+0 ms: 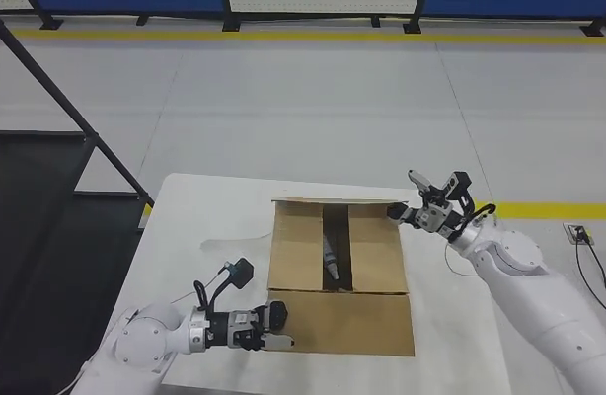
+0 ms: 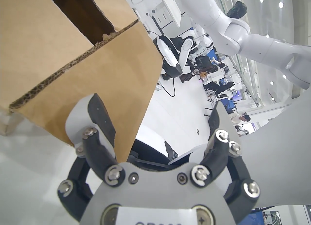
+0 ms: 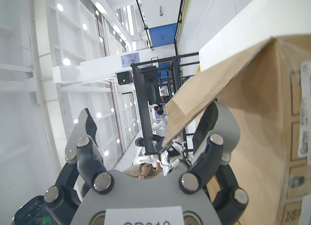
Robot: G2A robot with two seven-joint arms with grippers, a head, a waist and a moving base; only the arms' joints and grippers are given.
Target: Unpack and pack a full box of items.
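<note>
Corrugated brown cardboard box (image 1: 372,252), centre of white counter (image 1: 204,227), top flaps part-open, dark bottle (image 1: 330,265) inside. Left tool (image 2: 155,111), spread wide, gripping nothing, straddles the near flap's corner; right tool (image 3: 149,111) likewise at the far-right flap. Risk: uneven pulls could tear the flaps or drag the box

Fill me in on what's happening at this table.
The robot is working on a cardboard box on the white table. Its left gripper is open, with a corner of the near flap between its fingers. Its right gripper is open around a flap corner at the box's far right. Neither is clamped. The top flaps stand apart, showing a bottle inside.
</note>
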